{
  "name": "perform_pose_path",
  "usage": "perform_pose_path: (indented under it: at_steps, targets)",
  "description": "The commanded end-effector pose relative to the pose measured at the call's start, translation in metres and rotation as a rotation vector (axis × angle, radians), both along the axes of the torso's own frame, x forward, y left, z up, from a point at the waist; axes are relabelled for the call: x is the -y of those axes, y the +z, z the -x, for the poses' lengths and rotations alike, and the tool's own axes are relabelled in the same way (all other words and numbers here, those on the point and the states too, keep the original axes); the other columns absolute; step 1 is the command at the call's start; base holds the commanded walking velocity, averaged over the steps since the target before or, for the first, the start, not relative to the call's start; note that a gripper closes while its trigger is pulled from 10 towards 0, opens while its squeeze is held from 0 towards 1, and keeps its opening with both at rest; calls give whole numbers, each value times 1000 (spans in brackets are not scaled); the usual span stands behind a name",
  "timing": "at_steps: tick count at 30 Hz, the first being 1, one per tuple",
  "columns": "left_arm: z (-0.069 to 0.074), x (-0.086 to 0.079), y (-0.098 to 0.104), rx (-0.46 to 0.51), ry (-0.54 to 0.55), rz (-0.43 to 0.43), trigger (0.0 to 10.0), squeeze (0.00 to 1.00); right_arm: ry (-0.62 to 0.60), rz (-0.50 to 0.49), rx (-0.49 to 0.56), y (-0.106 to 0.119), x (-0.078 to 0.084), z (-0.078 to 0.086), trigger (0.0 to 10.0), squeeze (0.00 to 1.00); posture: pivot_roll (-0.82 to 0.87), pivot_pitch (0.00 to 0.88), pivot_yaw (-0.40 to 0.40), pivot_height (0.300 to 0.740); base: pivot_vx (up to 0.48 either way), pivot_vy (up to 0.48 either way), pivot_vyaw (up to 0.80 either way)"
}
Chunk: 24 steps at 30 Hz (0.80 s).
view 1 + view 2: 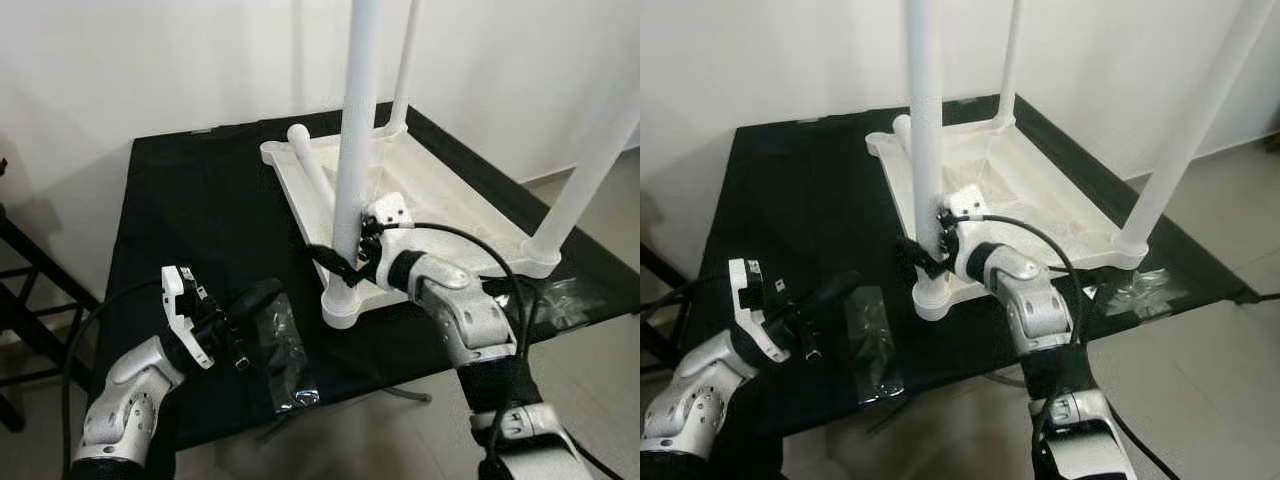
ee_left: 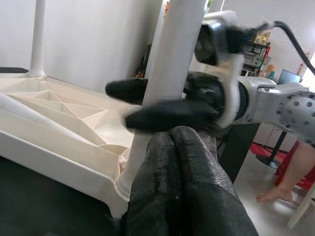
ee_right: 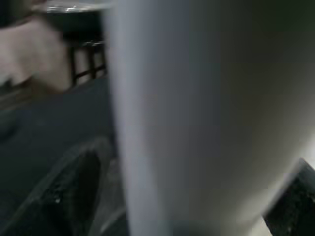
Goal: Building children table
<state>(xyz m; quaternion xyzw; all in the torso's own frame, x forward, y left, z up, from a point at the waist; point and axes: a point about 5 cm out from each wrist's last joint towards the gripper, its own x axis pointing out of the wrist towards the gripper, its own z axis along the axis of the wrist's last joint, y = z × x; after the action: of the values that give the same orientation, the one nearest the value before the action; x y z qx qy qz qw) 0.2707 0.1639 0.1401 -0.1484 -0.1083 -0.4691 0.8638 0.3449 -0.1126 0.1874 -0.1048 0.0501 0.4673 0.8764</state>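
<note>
The white tabletop (image 1: 440, 200) is seen lying upside down on a black cloth (image 1: 190, 200), and its near-corner leg (image 1: 352, 150) is clasped low down between the fingers of the right gripper (image 1: 345, 258). At eight o'clock from that leg, the left gripper (image 1: 262, 297) is held with fingers pressed together, empty, over a clear plastic bag (image 1: 285, 355). A person's bare foot (image 2: 273, 192) is caught in the left wrist view, while the leg (image 3: 197, 113) is shown blurred and close in the right wrist view.

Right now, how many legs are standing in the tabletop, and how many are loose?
3 standing: near corner, gripped by the right gripper; far corner; right corner. 1 loose, lying in the tabletop.
</note>
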Motion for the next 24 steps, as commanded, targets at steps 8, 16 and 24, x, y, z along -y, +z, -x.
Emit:
perform_pose_path:
  at_steps: [8,16,24]
  targets:
    - [1,-1,-2,-1,9,-8,10000,0,101,-15,26,27,13,-24,10000,0,-30,0,-7,740,0,0,0]
    - [2,-2,-2,-2,9,-16,10000,0,257,-73,-47,32,22,-23,0,0,-23,0,0,740,0,0,0]
    - [2,-3,-2,-6,6,-17,10000,0,288,-72,-95,21,39,-20,0,0,-30,0,9,740,0,0,0]
